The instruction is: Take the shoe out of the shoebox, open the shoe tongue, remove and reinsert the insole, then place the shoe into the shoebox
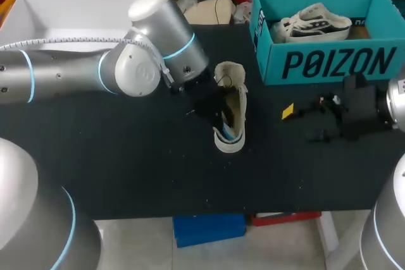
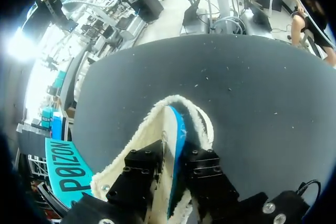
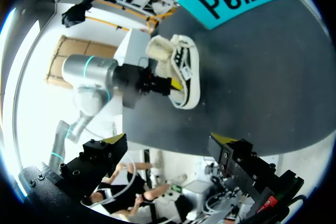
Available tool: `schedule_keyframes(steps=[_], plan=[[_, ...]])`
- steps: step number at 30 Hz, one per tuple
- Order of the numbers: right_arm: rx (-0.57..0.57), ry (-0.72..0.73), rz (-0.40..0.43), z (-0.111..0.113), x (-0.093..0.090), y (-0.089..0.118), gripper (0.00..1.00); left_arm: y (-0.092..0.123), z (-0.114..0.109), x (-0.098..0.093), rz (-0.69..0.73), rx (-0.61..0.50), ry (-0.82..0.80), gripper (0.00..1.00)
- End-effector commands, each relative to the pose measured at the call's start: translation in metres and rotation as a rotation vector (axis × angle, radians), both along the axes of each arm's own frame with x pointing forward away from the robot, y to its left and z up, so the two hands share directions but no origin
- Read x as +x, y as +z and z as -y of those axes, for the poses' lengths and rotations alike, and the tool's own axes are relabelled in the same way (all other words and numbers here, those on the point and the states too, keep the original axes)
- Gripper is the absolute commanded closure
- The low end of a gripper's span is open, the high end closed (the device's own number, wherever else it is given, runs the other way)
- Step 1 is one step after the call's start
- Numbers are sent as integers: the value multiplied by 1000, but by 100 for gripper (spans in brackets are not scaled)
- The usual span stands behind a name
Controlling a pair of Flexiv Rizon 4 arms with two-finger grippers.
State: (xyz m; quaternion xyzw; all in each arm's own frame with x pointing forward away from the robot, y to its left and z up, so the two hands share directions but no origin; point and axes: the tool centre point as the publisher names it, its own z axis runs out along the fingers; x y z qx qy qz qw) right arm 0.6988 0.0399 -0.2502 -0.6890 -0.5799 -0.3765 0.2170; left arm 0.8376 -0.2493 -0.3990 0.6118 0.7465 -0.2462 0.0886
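A cream fleece-lined shoe (image 1: 233, 102) stands upright in the middle of the black table (image 1: 126, 156). My left gripper (image 1: 218, 115) reaches into its opening. In the left wrist view the black fingers (image 2: 142, 166) stand slightly apart on either side of the white-and-blue insole (image 2: 178, 124), inside the fleece collar (image 2: 152, 124); the gripper (image 2: 173, 156) is nearly closed. My right gripper (image 1: 300, 123) hovers wide open to the shoe's right, in front of the teal shoebox (image 1: 329, 61). It (image 3: 169, 140) holds nothing and looks at the shoe (image 3: 185, 72).
The teal shoebox at the back right holds a second, white-and-black shoe (image 1: 313, 23). A white open box (image 1: 69, 11) stands at the back left. Bare black table lies in front of the shoe.
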Motion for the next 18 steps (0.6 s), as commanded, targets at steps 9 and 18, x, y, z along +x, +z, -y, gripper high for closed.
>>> schedule_keyframes(steps=[9, 18], plan=[[-2, -1, -1, -1, 0, 0, 0, 48, -4, -2, 47, -3, -35, 0], [-2, -1, -1, -1, 0, 0, 0, 45, -4, -9, 45, 171, -75, 100]])
